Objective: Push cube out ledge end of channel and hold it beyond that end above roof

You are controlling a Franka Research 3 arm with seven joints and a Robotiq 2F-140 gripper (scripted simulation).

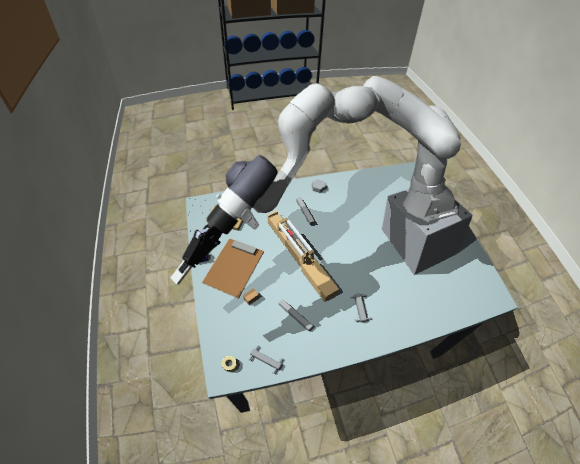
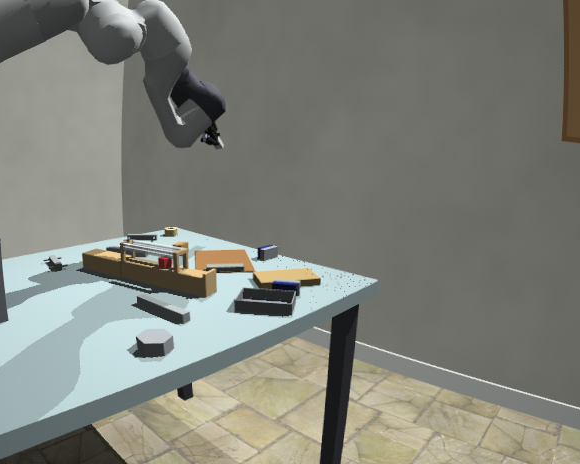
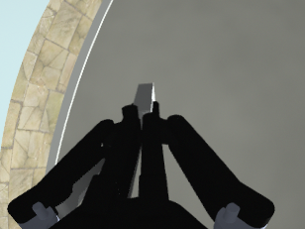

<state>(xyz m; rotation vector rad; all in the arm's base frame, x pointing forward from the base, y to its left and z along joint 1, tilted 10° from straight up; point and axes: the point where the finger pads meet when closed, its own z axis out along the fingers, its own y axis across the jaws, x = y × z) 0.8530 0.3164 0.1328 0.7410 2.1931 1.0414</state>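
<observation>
Near edge, exterior view: grey hexagonal block (image 2: pixel 154 342), then a grey bar (image 2: pixel 163 308) lying flat on the pale blue table (image 2: pixel 41 380).

Dark open tray (image 2: pixel 265 301), at 3 o'clock from the bar: shallow, rectangular, nothing visible inside; a blue-topped block (image 2: pixel 286 285) sits just behind it, on a tan board (image 2: pixel 287 276).

Wooden channel (image 2: pixel 149 270), mid-table: long axis runs roughly 11 to 5 o'clock in the top view (image 1: pixel 303 255). Contents: red cube (image 2: pixel 164 262), seated inside under the barred roof, toward the end nearer the tray; in the top view only a red sliver (image 1: pixel 290 233) shows through the bars. Which end bears the lip is hard to tell at this size.

Behind the channel: brown clipboard (image 2: pixel 223 260), second blue-topped block (image 2: pixel 267 252), tape roll (image 2: pixel 170 231).

Gripper (image 3: pixel 147 101): fingers drawn fully together, pads meeting, nothing between them. It hangs high above the table (image 2: pixel 213 138), well apart from the channel, past the table's edge at 9 o'clock of the channel in the top view (image 1: pixel 183 270), pointing out toward the grey wall (image 2: pixel 381 150).

Far end: shelf rack (image 1: pixel 224 55) holding blue cylinders.
</observation>
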